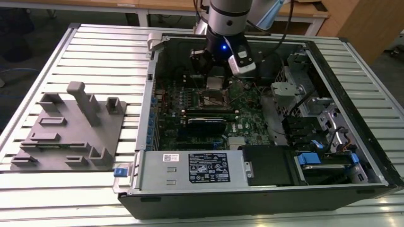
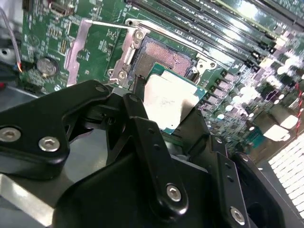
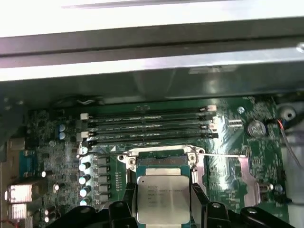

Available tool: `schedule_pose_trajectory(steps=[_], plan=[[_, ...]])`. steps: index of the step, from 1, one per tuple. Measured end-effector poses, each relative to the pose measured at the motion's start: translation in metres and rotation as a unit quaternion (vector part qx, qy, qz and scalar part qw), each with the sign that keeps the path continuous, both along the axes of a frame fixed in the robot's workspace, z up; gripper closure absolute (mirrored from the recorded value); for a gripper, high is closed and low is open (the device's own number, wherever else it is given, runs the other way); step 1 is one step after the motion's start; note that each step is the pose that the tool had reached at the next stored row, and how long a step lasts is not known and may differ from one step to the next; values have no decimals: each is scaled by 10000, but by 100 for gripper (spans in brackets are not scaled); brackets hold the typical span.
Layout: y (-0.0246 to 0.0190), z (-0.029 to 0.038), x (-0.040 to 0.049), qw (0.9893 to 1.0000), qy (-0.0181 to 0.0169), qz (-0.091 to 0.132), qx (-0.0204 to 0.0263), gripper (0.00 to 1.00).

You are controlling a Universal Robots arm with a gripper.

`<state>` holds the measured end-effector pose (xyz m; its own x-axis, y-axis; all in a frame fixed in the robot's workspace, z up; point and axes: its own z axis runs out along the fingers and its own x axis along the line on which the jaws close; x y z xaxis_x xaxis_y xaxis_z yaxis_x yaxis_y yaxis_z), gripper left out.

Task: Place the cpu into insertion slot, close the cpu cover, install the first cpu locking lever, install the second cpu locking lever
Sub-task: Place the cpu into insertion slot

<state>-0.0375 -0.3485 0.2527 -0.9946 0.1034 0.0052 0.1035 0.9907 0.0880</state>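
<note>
Beneath everything, a slatted metal table (image 1: 75,47). On it, directly under the gripper (image 1: 216,78), an open computer case (image 1: 189,198) lying on its side, with the green motherboard (image 1: 249,120) facing up. Well apart from the gripper, toward the exterior view's left, a grey fixture plate (image 1: 69,137) with upright posts and low blocks. Reaching down into the case from above, a silver-and-black arm (image 1: 227,16) with a small blue light near its wrist.

Just beyond the gripper's tip in the first wrist view, a row of long black memory sticks (image 3: 147,126) lying side by side across the board. To one side of the tip in the second wrist view, the cpu cover (image 2: 76,47): a dull metal frame, swung open and off the socket, with green board visible through its window. Close ahead of the fingertips, the insertion slot (image 2: 164,56), its grid of contacts bare and uncovered.

Gripper pinching the cpu (image 3: 161,199): two black fingers (image 3: 127,202) pressed against opposite edges of the chip, pale metal top facing up. Chip held at the near edge of the slot, partly overlapping its rim in the first wrist view and not seated in it. Impossible to tell whether chip and socket touch.
</note>
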Motion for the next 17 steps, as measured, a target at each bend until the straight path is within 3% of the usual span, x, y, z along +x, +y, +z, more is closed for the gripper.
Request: schedule_pose_trajectory(steps=[4, 9, 13, 17], plan=[[0, -5, 0, 9994, 0, -360, 0, 46], [0, -12, 0, 9967, 0, -816, 0, 46], [0, -18, 0, 9930, 0, -1180, 0, 46], [0, -23, 0, 9881, 0, -1536, 0, 46]])
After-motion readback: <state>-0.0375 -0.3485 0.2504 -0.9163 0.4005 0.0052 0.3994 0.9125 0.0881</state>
